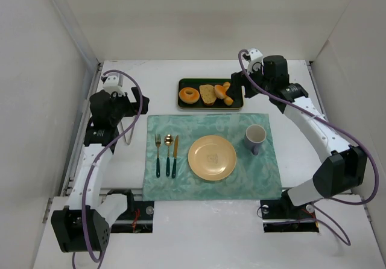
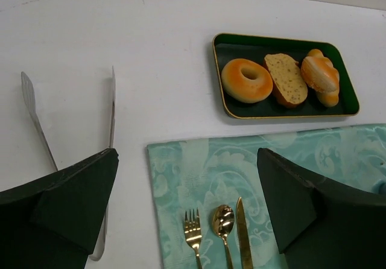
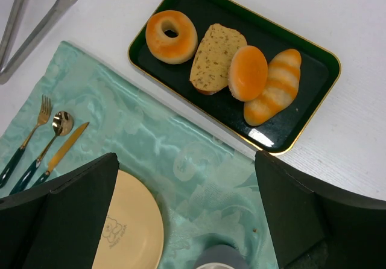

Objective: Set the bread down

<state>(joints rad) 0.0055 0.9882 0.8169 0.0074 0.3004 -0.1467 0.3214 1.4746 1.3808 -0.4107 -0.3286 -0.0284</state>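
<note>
on the right gripper (image 3: 186, 160), dark fingers (image 3: 66, 215) spread wide with only air between, hovering above a pale teal patterned placemat (image 3: 175, 142). under the finger on the view's left, part of a round yellow plate (image 3: 129, 227) on that placemat; at the bottom edge, the rim of a grey-purple cup (image 3: 214, 258). past the fingertips, beyond the mat's far edge, a dark green rectangular tray with a gold rim (image 3: 199, 3) on the white table (image 3: 362, 130). at the tray's left end, flat on the tray floor, the bread (image 3: 171, 37): a small golden-orange ring with a paler hole, well apart from both grippers. just beside the ring, a flat tan seeded toast slice (image 3: 216, 58); against that, a small orange oval roll (image 3: 248, 72); at the right end, a striped orange-and-cream roll (image 3: 272, 87). along the mat's left side, side by side, a gold fork (image 3: 30, 133), a gold spoon (image 3: 62, 123) and a gold knife (image 3: 69, 139), all with dark handles.

on the left gripper (image 2: 187, 160), likewise parted wide and gripping nothing, held over the placemat's far left corner. by the finger on the view's left, long metal tongs (image 2: 112, 100) lying open on the bare table, off the mat.
</note>
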